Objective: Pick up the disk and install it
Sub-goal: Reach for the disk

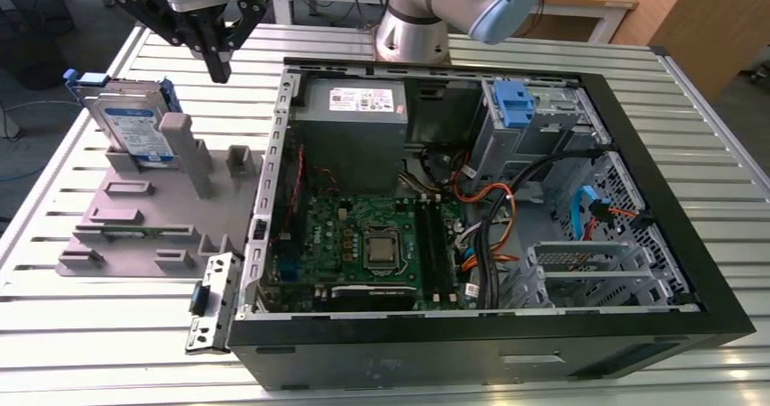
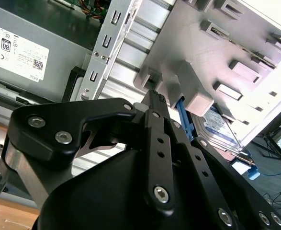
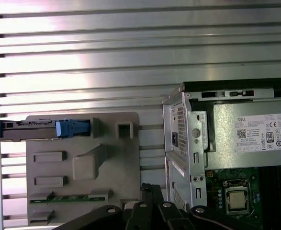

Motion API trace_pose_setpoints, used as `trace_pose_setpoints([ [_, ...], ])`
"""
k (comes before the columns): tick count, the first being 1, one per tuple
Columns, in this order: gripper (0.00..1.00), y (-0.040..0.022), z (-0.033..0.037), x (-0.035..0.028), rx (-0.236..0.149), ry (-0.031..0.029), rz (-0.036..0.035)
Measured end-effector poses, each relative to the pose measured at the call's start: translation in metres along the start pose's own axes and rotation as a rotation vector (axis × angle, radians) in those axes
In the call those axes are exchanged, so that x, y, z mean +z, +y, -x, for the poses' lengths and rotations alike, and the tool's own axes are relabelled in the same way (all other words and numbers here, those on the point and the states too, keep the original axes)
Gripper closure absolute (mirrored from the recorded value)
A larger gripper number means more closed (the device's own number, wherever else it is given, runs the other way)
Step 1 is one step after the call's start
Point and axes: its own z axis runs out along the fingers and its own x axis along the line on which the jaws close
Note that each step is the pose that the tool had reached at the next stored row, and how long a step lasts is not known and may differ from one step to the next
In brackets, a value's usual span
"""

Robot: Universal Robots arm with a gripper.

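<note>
Exterior view, gripper (image 1: 220, 68) pointing down, jaws together, empty, near upright disk (image 1: 130, 124)

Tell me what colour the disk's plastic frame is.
Blue, best seen on the disk in the exterior view.

Exterior view: sat off the arm (image 1: 416, 18), high up, looked down at a slant across table (image 1: 722, 108). Stood far enough back to take in whole case (image 1: 673, 280), with fixture (image 1: 132, 216) on the exterior view's left. First wrist view: rode above gripper (image 3: 151, 189), faced straight down at table from mid height. Caught fixture, disk (image 3: 35, 130) edge-on, case corner, supply (image 3: 255, 134), CPU (image 3: 237, 200). Second wrist view: rode just behind gripper (image 2: 154, 97), looked along it at a slant, much nearer, with gripper body across most of the foreground. Shared fixture, disk and supply across all three. Shared CPU between exterior and first wrist views.
</note>
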Motion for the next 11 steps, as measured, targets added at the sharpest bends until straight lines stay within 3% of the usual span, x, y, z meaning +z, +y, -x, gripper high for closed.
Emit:
trace_pose_setpoints([
  [11, 0.89, -0.0006, -0.0079, 0.0003, 0.0, -0.0001, 0.0001],
])
